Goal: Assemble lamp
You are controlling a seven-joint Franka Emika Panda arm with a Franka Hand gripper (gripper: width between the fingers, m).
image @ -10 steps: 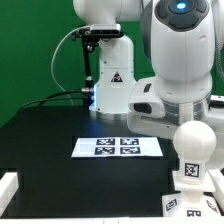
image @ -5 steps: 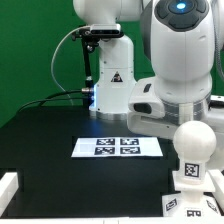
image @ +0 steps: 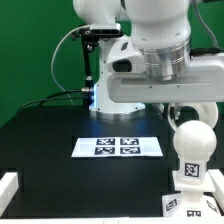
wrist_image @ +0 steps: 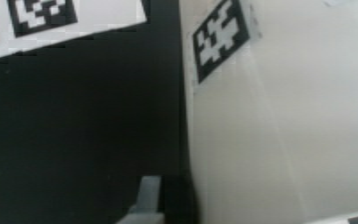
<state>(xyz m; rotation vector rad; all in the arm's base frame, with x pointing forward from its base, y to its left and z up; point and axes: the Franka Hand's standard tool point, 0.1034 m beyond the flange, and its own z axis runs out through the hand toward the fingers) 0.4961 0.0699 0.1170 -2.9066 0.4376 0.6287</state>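
My arm [image: 160, 50] bends forward and down over the black tabletop [image: 45, 140]. Its broad white wrist hangs above the marker board [image: 118, 146], toward that board's end on the exterior view's right. My hand [image: 185, 115] points down from under the wrist, past that same end of the marker board and just behind the head of the bulb [image: 195, 140]. The wrist and the bulb hide most of it. The hand is closed, jaws almost together, and I cannot make out anything caught between them.

The bulb stands upright off the marker board's end on the exterior view's right, nearer the camera than the board, with its round head up and its tagged body below. Under it sits a wider white piece that looks like the base [image: 196, 206], cut off by the frame.

In the wrist view one finger [wrist_image: 153, 200] shows over the tabletop, just beside the tall white wall of a tagged lamp part [wrist_image: 282, 130]. I cannot tell which part it is, or whether the finger touches it. A corner of the marker board lies beyond them.
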